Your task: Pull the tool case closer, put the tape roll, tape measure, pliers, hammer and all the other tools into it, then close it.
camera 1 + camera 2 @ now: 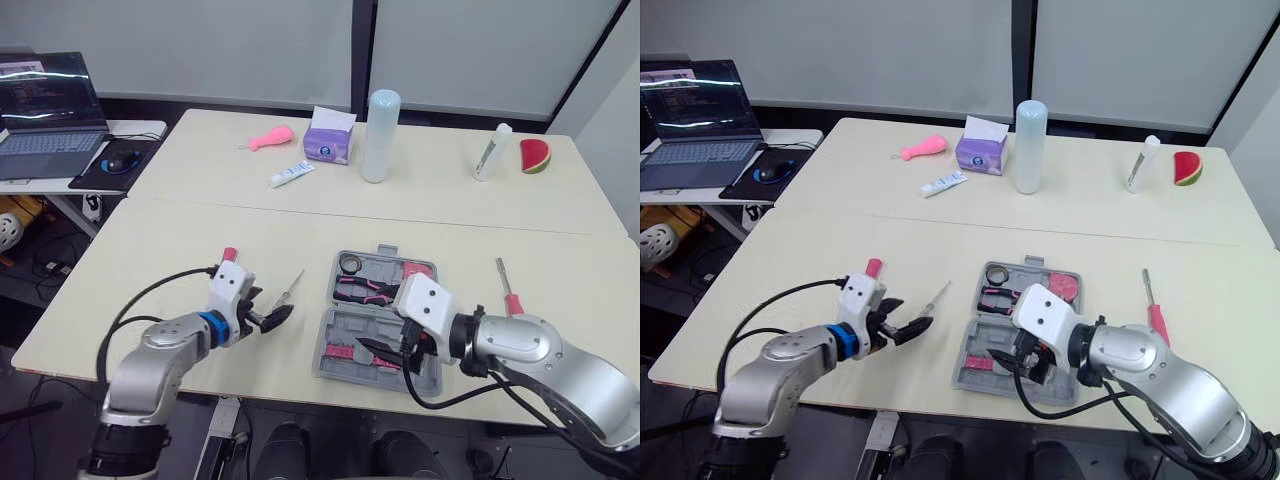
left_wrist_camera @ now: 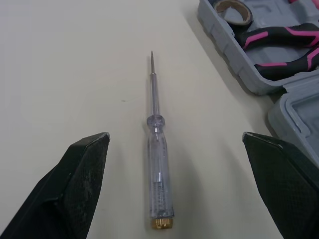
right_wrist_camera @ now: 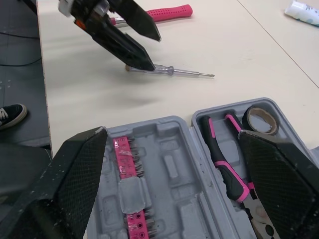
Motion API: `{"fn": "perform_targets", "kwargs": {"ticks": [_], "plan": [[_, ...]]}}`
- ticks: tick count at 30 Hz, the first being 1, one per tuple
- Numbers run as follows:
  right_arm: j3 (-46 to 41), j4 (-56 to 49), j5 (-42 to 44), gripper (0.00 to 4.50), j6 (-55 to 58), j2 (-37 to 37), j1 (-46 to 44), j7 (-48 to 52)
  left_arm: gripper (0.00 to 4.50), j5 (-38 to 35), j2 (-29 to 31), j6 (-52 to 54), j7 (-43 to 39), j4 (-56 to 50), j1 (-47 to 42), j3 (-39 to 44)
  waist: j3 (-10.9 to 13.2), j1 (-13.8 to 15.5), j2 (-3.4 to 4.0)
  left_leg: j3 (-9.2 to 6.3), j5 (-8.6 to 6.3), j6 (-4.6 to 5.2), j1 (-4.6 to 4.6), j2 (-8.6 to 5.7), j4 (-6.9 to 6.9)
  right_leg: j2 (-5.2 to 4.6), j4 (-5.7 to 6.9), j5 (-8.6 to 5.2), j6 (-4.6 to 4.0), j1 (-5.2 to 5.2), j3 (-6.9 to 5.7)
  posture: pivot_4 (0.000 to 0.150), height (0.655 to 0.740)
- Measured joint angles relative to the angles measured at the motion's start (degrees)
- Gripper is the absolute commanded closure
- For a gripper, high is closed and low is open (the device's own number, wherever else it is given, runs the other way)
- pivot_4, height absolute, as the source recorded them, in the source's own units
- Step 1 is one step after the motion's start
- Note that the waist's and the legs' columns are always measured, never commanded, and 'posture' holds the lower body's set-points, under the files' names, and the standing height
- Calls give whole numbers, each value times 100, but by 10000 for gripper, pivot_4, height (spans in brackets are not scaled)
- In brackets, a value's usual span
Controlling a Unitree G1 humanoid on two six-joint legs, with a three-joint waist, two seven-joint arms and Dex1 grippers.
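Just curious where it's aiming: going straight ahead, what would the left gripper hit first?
The left gripper would most likely meet the clear screwdriver on the table, lined up between its open fingers; the grey tool case sits off to one side. Depth is uncertain.

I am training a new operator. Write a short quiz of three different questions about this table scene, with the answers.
1. True or false: the grey plastic tool case is shut.
2. The left gripper is open over: A, the clear-handled screwdriver; B, a yellow wrench.
3. Fill in: inside the case, the black-and-pink pliers lie beside the ____.
Key: 1 false; 2 A; 3 dark tape roll.
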Motion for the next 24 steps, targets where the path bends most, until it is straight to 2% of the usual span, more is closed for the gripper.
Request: {"fn": "perform_targets", "kwargs": {"ticks": [10, 14, 24], "plan": [[-4, -26, 108, 0, 197, 171, 7, 5, 573, 529, -395, -838, 504, 1075, -448, -379, 0, 7, 0, 1, 0, 0, 3, -2, 0, 0, 1, 0, 0, 1, -1, 1500, 7161], [-8, -35, 141, 0, 275, 171, -9, 10, 9046, 617, -402, -978, 474, 1353, -614, -471, -3, 17, 5, 1, 0, 0, 6, -2, 0, 0, 1, 0, 0, 4, -1, 1500, 7161], [-114, -69, 194, 0, 395, 199, -12, -6, 39285, 779, -224, -852, 408, 1439, -660, -561, -17, 18, 19, -1, 0, 0, 15, -3, -3, 0, -9, 0, 0, 17, -1, 1500, 7161]]}}
